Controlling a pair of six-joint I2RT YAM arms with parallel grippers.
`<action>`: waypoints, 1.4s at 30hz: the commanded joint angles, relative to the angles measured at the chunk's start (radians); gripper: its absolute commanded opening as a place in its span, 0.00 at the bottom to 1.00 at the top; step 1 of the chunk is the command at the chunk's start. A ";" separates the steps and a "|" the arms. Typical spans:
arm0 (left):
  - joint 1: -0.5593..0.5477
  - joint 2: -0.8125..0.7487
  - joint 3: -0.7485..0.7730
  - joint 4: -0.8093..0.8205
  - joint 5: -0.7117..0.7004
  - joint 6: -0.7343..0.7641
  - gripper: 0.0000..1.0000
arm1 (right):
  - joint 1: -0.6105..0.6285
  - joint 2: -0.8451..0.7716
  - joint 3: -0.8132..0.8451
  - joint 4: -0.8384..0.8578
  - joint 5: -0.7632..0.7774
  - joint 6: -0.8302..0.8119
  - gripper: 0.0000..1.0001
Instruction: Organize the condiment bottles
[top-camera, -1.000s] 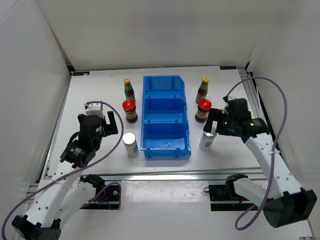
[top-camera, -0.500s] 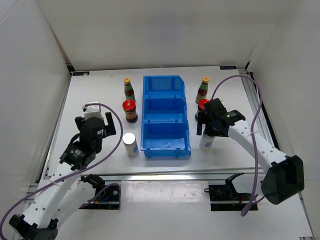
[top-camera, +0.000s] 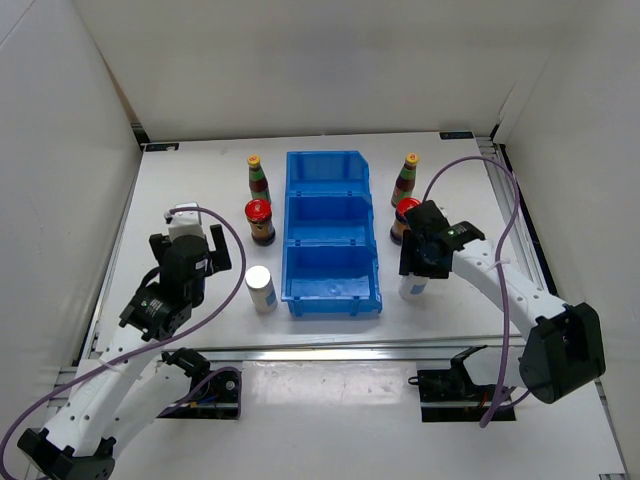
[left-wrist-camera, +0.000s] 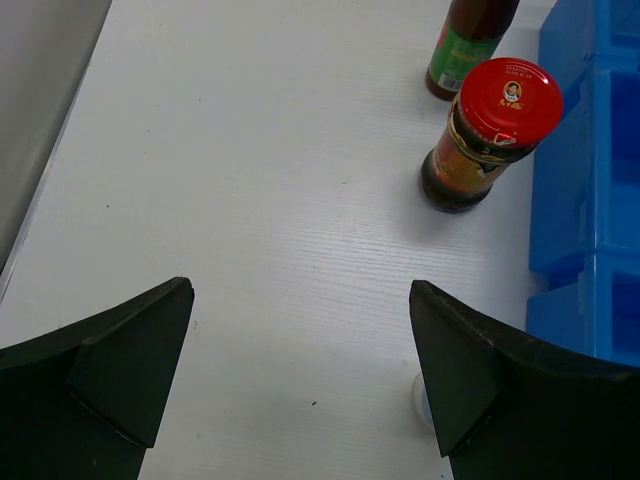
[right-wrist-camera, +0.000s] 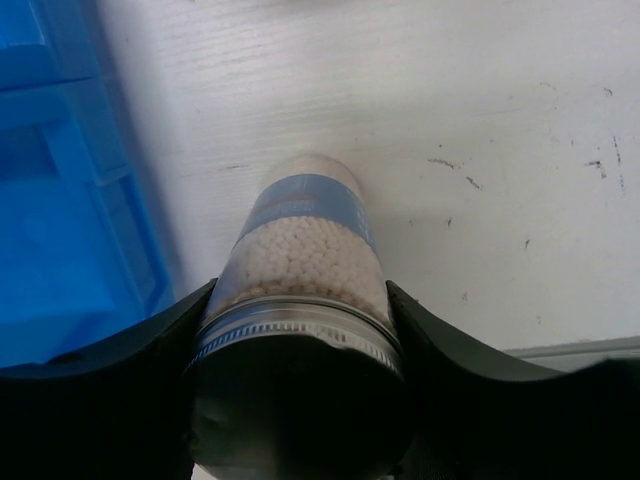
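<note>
The right claw (top-camera: 418, 262) is clamped on the white cylinder (right-wrist-camera: 305, 240), at 3 o'clock of the blue bin (top-camera: 333, 300); the left claw (left-wrist-camera: 300, 390) is apart.

The right hand (top-camera: 419, 264) hides the top of the white cylinder (top-camera: 411, 288); 1 slim bottle (left-wrist-camera: 468, 45) is cropped above its label.

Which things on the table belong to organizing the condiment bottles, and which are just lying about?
Job: left yellow-capped bottle, right yellow-capped bottle, left red-lidded jar, right red-lidded jar, left white cylinder, right white cylinder, blue bin.
Lying about: nothing.
</note>
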 joint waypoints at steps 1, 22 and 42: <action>-0.005 -0.007 0.027 -0.002 -0.030 -0.007 1.00 | 0.005 -0.032 0.086 -0.055 0.020 0.010 0.32; -0.005 0.041 0.027 -0.002 -0.030 -0.007 1.00 | 0.373 0.110 0.425 0.049 0.037 -0.141 0.06; -0.005 0.079 0.027 0.007 0.068 0.003 1.00 | 0.393 0.345 0.353 0.102 0.059 -0.055 1.00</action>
